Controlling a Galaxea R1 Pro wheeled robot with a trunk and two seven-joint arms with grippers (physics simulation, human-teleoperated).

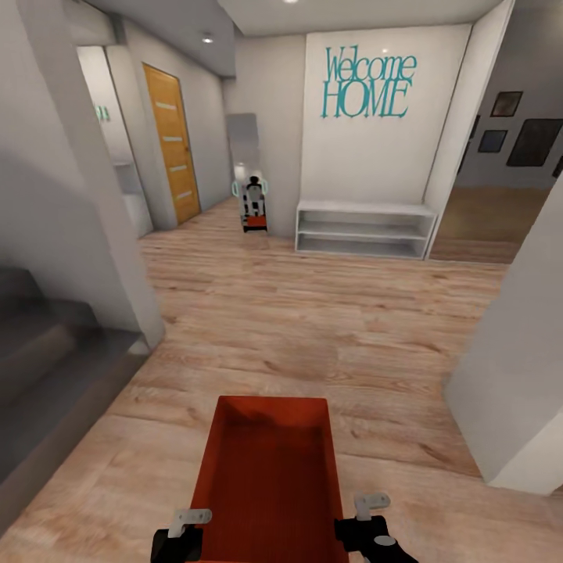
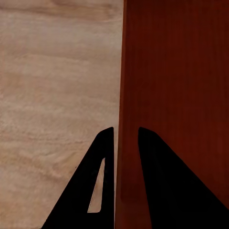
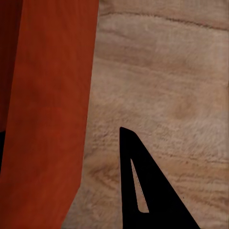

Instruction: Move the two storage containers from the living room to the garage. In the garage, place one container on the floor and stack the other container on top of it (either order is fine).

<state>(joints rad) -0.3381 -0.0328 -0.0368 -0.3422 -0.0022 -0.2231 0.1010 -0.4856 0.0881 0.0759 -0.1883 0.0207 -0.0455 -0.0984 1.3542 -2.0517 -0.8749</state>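
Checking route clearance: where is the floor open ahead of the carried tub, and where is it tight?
Open wood floor runs from the storage container to the white shelf. Tighter at the left wall corner and right pillar.

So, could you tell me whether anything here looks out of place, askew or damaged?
Nothing stands out. The orange-red container sits level and intact between the left gripper and the right gripper, each clamped on a side wall, above the wood-plank floor. The white shelf stands square under the "Welcome HOME" lettering.
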